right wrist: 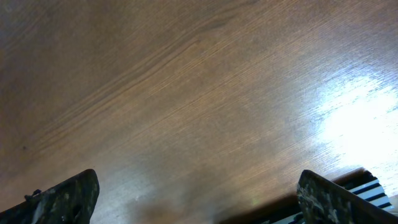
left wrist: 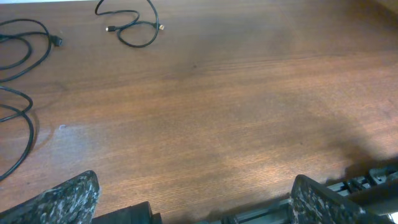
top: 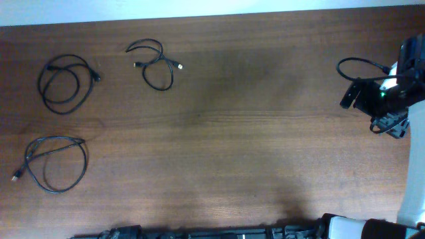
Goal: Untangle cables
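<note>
The tabletop (top: 226, 133) was reddish-brown wood with a fine, straight grain running across it, smooth and lightly polished. Near the right wrist camera its finish caught the light as a bright, washed-out patch, so the sheen was satin, not mirror-like. The cables (top: 159, 61) were thin black cords, their coating plastic or rubber by the look, dull with hardly any shine. One plug (top: 14, 178) looked pale, its material too small to tell. The left hand (left wrist: 194, 202) had fingers (left wrist: 65, 198) of a rough, speckled grey-and-black surface, matt throughout; the right hand (right wrist: 196, 199) had the same mottled covering.
</note>
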